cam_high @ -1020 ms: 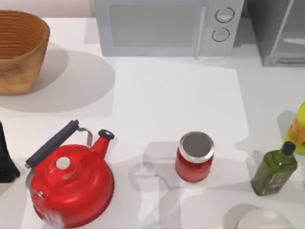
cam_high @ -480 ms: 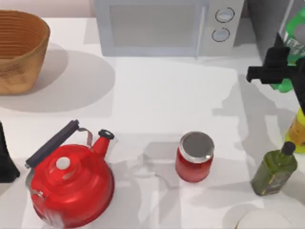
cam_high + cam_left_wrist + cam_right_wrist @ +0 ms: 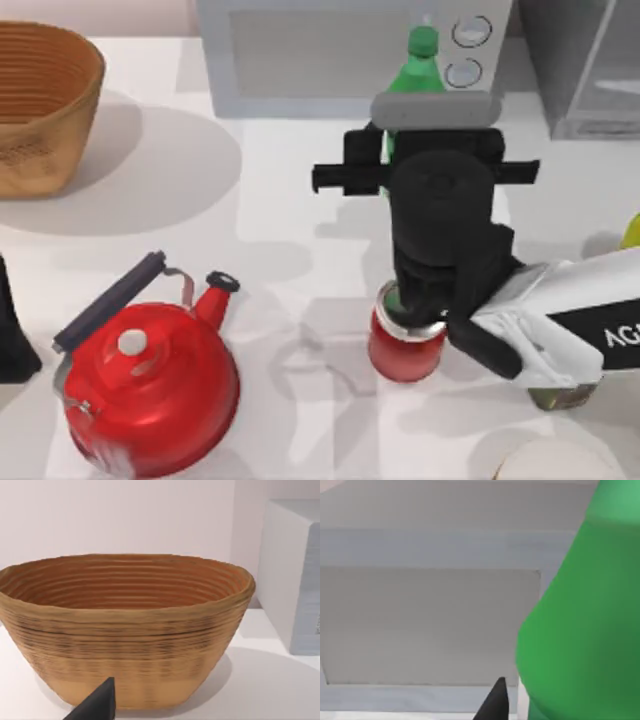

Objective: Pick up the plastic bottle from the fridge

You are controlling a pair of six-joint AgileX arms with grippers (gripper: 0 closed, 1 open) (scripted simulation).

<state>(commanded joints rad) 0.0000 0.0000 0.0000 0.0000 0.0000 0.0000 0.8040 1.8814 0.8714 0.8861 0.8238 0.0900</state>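
White table (image 3: 330, 200) | wicker basket (image 3: 40, 105) holds nothing | plastic bottle (image 3: 420, 60) gripped by right gripper (image 3: 425, 125), cap toward microwave (image 3: 340, 55) | left gripper (image 3: 95, 705): fingers' state cannot be told

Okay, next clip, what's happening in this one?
The right gripper has the plastic bottle in its grasp, holding it up in front of the microwave, out of the fridge at the table's back right. The arm reaches over the red jar. The left arm is parked at the table's left edge, its wrist camera facing the wicker basket. A red kettle sits front left.
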